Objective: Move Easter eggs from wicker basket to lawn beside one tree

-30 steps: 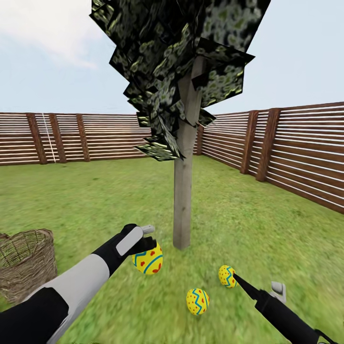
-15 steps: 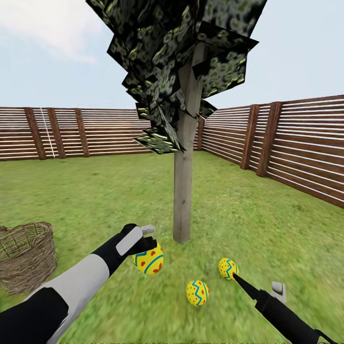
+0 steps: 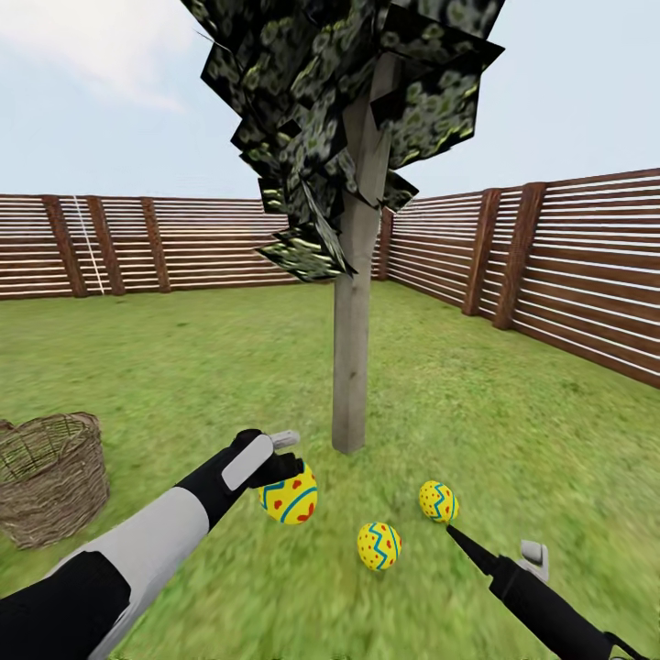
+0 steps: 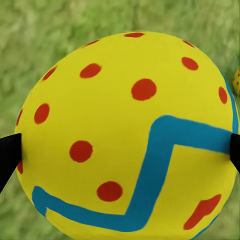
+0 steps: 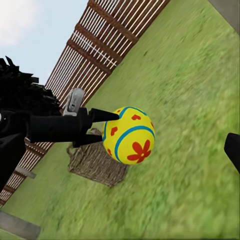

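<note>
L arm reaches fwd, slightly up to the right, left gripper (image 3: 291, 481) clamped on one egg (image 3: 290, 496) held just above the lawn (image 3: 183, 367); the wrist view shows fingertips (image 4: 9, 155) pressing both sides. R arm low at the near right, right gripper (image 3: 456, 541) pointing toward the tree, jaws spread, holding nothing. Two more eggs (image 3: 379, 546) (image 3: 438, 501) lie on the grass betw. grippers and tree (image 3: 349, 367). Wicker basket (image 3: 50, 477) sits far left. Fence (image 3: 568, 275) behind.
</note>
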{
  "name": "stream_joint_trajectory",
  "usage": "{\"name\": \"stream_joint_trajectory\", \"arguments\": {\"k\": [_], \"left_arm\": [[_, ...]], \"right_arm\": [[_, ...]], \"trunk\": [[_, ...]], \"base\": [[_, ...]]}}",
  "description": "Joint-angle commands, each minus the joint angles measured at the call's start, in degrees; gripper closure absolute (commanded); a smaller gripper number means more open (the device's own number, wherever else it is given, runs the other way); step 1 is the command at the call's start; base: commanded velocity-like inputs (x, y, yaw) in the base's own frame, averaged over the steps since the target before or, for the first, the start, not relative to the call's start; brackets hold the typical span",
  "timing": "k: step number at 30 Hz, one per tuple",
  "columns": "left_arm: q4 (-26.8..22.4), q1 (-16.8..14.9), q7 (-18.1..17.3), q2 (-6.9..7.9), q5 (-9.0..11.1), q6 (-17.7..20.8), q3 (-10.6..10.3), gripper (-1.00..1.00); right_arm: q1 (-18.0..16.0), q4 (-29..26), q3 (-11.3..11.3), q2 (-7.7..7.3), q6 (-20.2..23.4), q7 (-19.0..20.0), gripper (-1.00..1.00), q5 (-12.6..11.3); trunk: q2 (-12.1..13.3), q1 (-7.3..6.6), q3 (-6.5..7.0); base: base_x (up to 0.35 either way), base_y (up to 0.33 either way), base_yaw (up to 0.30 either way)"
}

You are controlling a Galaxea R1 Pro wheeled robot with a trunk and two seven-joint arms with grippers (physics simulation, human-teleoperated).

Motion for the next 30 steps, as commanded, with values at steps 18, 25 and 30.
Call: {"name": "stream_joint_trajectory", "arguments": {"k": [18,25,30], "left_arm": [[-0.1,-0.1,-3.1,0.12,0.4,-0.9,-2.3,1.0],[-0.1,-0.1,-3.4,0.12,0.5,-2.7,-4.1,1.0],[-0.1,-0.1,-3.4,0.15,0.5,-2.8,-4.3,1.0]], "right_arm": [[0.0,-0.1,0.0,-0.27,0.4,0.2,-1.0,-0.2],[0.0,-0.1,0.0,-0.32,0.4,0.2,-1.0,-0.2],[0.0,-0.1,0.0,-0.32,0.4,0.2,-1.0,-0.2]], "trunk": [[-5.3,2.96,-5.18],[-5.4,3.14,-7.38],[-5.4,3.27,-8.96]], "base": [[0.0,0.0,0.0],[0.0,0.0,0.0],[0.0,0.0,0.0]]}}
